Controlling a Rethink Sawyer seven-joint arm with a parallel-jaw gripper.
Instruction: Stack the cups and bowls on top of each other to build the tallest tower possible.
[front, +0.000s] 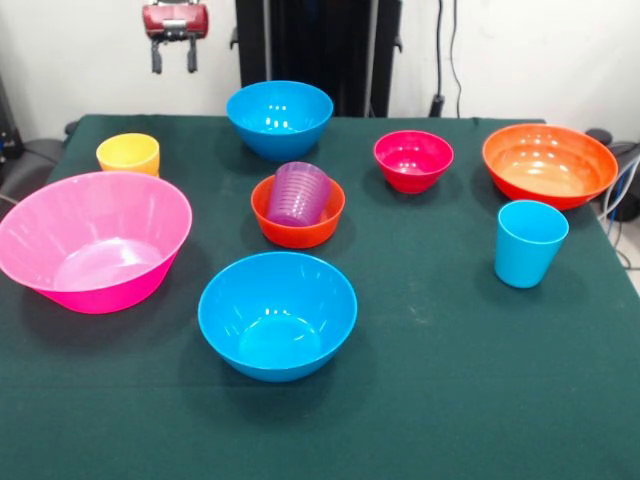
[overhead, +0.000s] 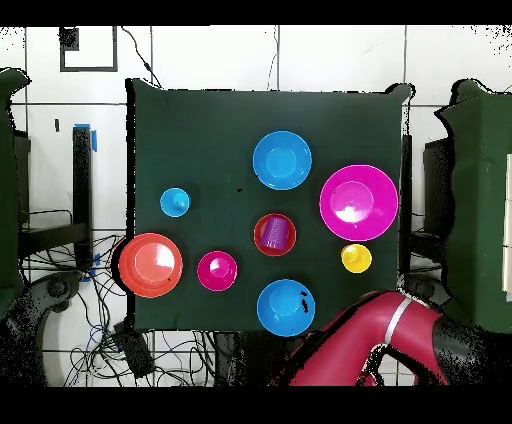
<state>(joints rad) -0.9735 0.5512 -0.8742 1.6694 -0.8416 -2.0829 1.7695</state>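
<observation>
Count on the green table (front: 450, 400): six bowls, three cups visible. Landmark is the small orange bowl (front: 297, 222) mid-table, front view.

Bowls: small orange, holds the ribbed purple cup (front: 298, 193), tilted. Blue bowl (front: 279, 118) behind it at the far edge, empty. Second blue bowl (front: 277, 314) in front of it, empty. Big pink bowl (front: 93, 240) to its left, empty. Magenta-red bowl (front: 413, 160) to its right and a bit back, empty. Wide orange bowl (front: 549, 164) further right near the table edge, empty.

Cups: purple as above. Yellow cup (front: 128, 154) left and back, just behind the pink bowl. Light blue cup (front: 529, 243) right, upright, in front of the wide orange bowl. Nothing stacked apart from purple-in-orange.

Gripper (front: 174, 55) is up off the table beyond the far edge, left of the far blue bowl, fingers apart, holding nothing.
</observation>
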